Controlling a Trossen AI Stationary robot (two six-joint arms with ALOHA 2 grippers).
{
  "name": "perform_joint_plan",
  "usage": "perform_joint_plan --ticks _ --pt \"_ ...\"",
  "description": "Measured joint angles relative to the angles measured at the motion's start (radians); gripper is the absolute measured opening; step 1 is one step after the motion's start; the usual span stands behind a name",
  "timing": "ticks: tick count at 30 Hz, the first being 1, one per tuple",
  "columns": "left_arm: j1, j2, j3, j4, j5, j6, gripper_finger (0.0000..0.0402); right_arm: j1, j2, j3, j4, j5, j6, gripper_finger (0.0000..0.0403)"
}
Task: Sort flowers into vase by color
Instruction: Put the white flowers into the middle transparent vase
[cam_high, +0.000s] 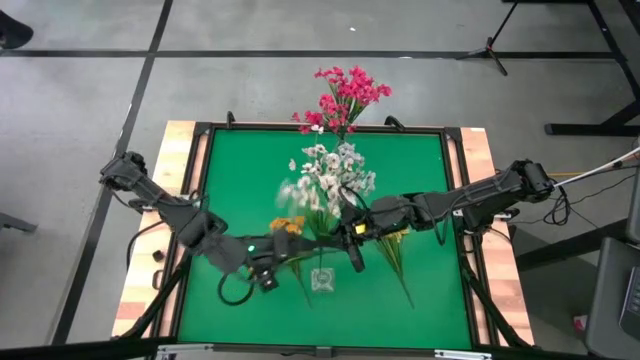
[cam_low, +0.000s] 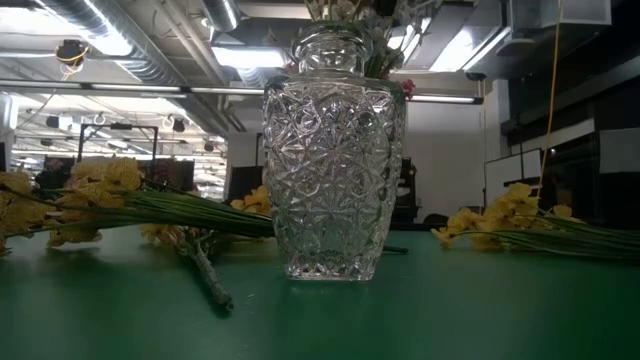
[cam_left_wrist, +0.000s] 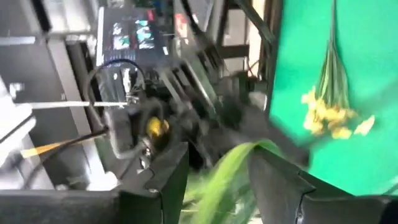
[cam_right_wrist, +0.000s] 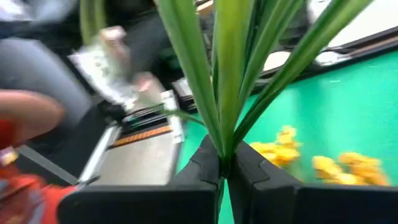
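Vase: cut-glass vase (cam_low: 333, 170) stands upright on the green desk (cam_high: 420, 190), near the front edge in the high view (cam_high: 323, 279); no flower stems stand in its neck.
White flowers: a bunch (cam_high: 325, 180) spreads above the middle of the desk, its green stems running down toward the vase.
Pink flowers: a magenta bunch (cam_high: 345, 97) lies at the far edge of the desk, its blossoms reaching past the frame.
Yellow flowers: one bunch (cam_low: 90, 200) lies flat on the desk on one side of the vase in the low view, another (cam_low: 520, 215) on the other side; in the high view yellow blossoms (cam_high: 288, 226) show just beside the white stems.
Right pincer: clenched (cam_right_wrist: 225, 163) on a fan of green stems (cam_right_wrist: 217, 74) that rise out of it; it sits just above the vase, at the desk's middle (cam_high: 355, 232).
Left pincer: released (cam_left_wrist: 217, 180), fingers (cam_left_wrist: 165, 177) standing apart with a blurred green stem (cam_left_wrist: 227, 171) between them and not gripped; it is just left of the vase (cam_high: 265, 280).
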Motion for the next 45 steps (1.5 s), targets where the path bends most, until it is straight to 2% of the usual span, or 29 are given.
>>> perform_joint_plan --ticks 3,7,14,22,26,31,36,39,45 --pt "-0.041 0.000 0.000 0.011 -0.058 -0.121 0.0159 -0.013 0.001 0.000 0.003 0.043 -0.017 0.0010" --pt "-0.075 0.000 0.000 0.007 -0.120 -0.244 0.0159 -0.023 0.001 0.000 0.007 0.042 -0.026 0.0015" --pt "-0.124 0.000 0.000 -0.046 -0.288 -0.465 0.0159 -0.030 0.001 0.000 0.010 0.079 -0.087 0.0008" --pt "-0.148 0.000 0.000 -0.102 -0.576 -0.465 0.0159 -0.030 0.001 0.005 0.009 0.081 -0.096 0.0007" --pt "-0.158 0.000 0.000 -0.132 -0.685 -0.474 0.0159 -0.030 0.001 0.005 0.009 0.087 -0.096 0.0011" --pt "-0.194 -0.003 0.000 -0.143 -0.705 -0.621 0.0159 -0.030 0.001 0.006 -0.008 0.155 -0.173 0.0008" --pt "-0.228 -0.004 0.000 -0.193 -0.676 -0.868 0.0159 -0.029 0.001 0.006 -0.057 0.193 -0.378 0.0008" --pt "-0.242 -0.004 0.000 -0.257 -0.650 -1.025 0.0159 -0.016 0.000 0.006 -0.088 0.185 -0.522 0.0009" --pt "-0.257 -0.004 0.000 -0.451 -0.649 -1.333 0.0159 -0.015 0.000 0.006 -0.155 0.273 -0.637 0.0007"
